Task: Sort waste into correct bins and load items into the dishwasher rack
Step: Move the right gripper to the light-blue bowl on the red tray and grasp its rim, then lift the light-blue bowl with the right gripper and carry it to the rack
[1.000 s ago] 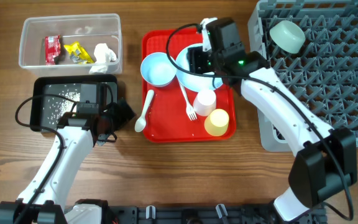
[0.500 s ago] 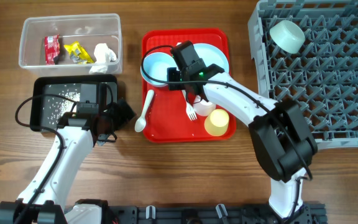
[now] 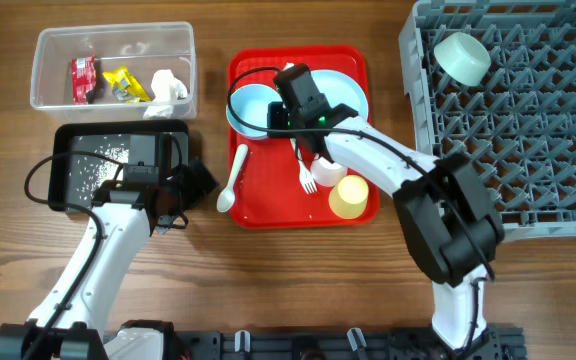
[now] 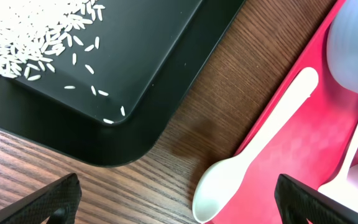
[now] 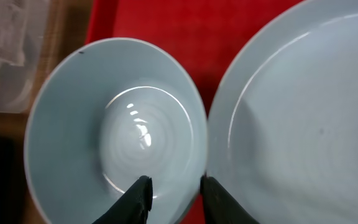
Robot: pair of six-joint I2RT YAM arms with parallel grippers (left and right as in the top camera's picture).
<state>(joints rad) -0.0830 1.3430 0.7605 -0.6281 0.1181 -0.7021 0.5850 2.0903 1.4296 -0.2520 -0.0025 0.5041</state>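
Observation:
My right gripper (image 3: 280, 112) (image 5: 176, 193) is open, its fingers straddling the right rim of a pale blue bowl (image 3: 250, 108) (image 5: 104, 124) on the red tray (image 3: 268, 205). The pale blue plate (image 3: 353, 92) (image 5: 303, 112) lies just right of it. A white spoon (image 3: 233, 178) (image 4: 253, 149), white fork (image 3: 305, 170), white cup (image 3: 326, 165) and yellow cup (image 3: 349, 196) sit on the tray. My left gripper (image 3: 196, 180) (image 4: 179, 199) is open and empty between the black tray (image 3: 63, 165) (image 4: 166, 74) and the spoon. The grey rack (image 3: 528, 140) holds one pale bowl (image 3: 463, 57).
The clear tub (image 3: 43, 70) at the back left holds a red wrapper (image 3: 84, 78), a yellow wrapper (image 3: 123, 85) and a white tissue (image 3: 168, 88). Rice grains (image 3: 98, 165) (image 4: 36, 43) lie in the black tray. Bare wood lies in front of the trays.
My right arm swung left from above the plate to the blue bowl's rim, then held nearly still. The left arm has not moved.

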